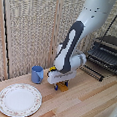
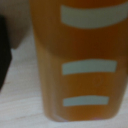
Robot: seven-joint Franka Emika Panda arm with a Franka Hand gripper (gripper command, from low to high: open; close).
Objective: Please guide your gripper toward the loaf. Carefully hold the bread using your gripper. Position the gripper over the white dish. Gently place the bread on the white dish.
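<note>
One white bar gripper (image 1: 62, 85) low over small orange-brown loaf (image 1: 63, 87) | loaf not yet gripped | centre fingers across loaf, close gently before lifting to white floral-rimmed dish (image 1: 19, 100)

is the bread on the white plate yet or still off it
Off it. The bread sits on the wooden table under the gripper, apart from the white plate, which is bare.

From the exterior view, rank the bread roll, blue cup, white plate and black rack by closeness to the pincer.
1. Small orange-brown bread roll, right at the pincer.
2. Blue cup, toward the exterior view's left.
3. Large white floral-rimmed plate, lower left; black wire rack, upper right: too close to call.
</note>
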